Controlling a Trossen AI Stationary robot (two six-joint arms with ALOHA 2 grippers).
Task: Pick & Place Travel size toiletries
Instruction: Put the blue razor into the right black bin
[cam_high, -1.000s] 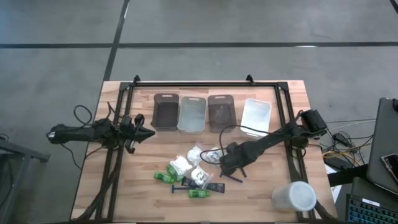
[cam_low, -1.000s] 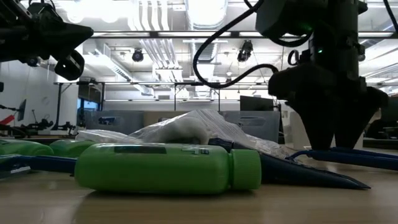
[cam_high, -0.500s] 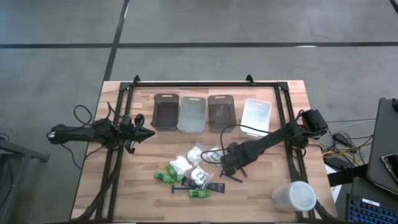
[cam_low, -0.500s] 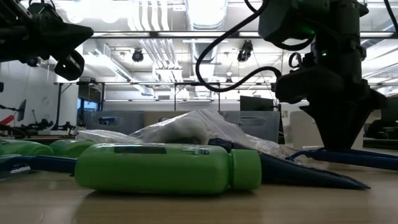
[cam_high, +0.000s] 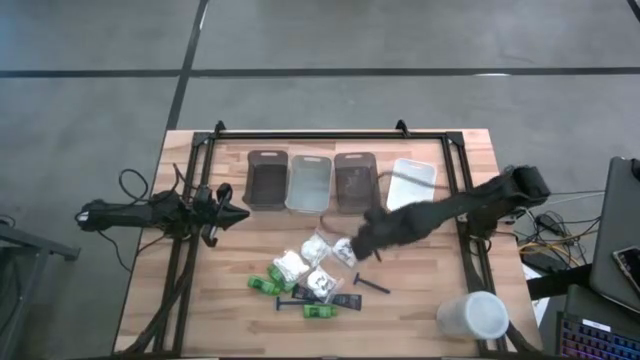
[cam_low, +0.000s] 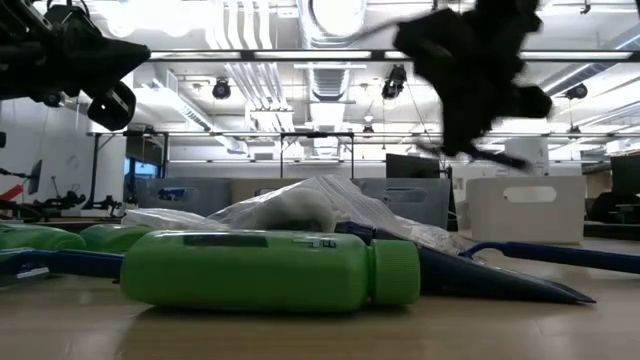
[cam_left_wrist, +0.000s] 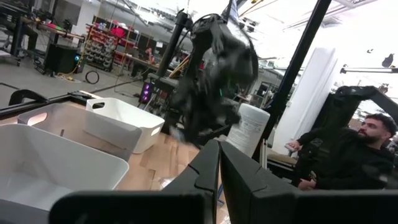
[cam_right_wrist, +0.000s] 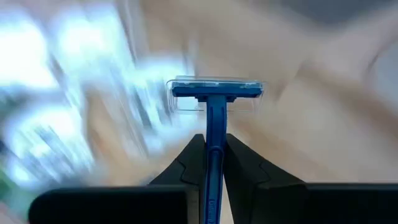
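Note:
My right gripper (cam_high: 358, 242) hangs above the table's middle, shut on a blue razor (cam_right_wrist: 216, 93) whose clear-capped head points away beyond the fingertips. In the low view the gripper (cam_low: 470, 95) is up in the air with the razor (cam_low: 500, 156) under it. Below lies the pile of toiletries: green bottles (cam_high: 265, 284) (cam_low: 265, 270), white wrapped packets (cam_high: 300, 262), a black tube (cam_high: 346, 299) and another razor (cam_high: 372, 284). My left gripper (cam_high: 236, 214) waits shut at the table's left, touching nothing. My right gripper pinches the razor's blue handle (cam_right_wrist: 215, 146) between its two fingers. The fingers lie along the handle, and the head (cam_right_wrist: 216, 90) sticks out past the fingertips. The razor is lifted clear of the table and the pile.
Four bins stand in a row at the back: two grey (cam_high: 267, 180) (cam_high: 356, 182), one clear (cam_high: 309, 183), one white (cam_high: 411, 185). A large white cup (cam_high: 472, 316) stands at the near right. A black frame (cam_high: 330, 134) runs around the table. A person (cam_left_wrist: 354, 155) sits beyond it.
My right gripper has shut on a blue razor lying right of the pile, then risen fast and swung toward the far edge and slightly left. The razor has gone from lying on the table to lifted clear.

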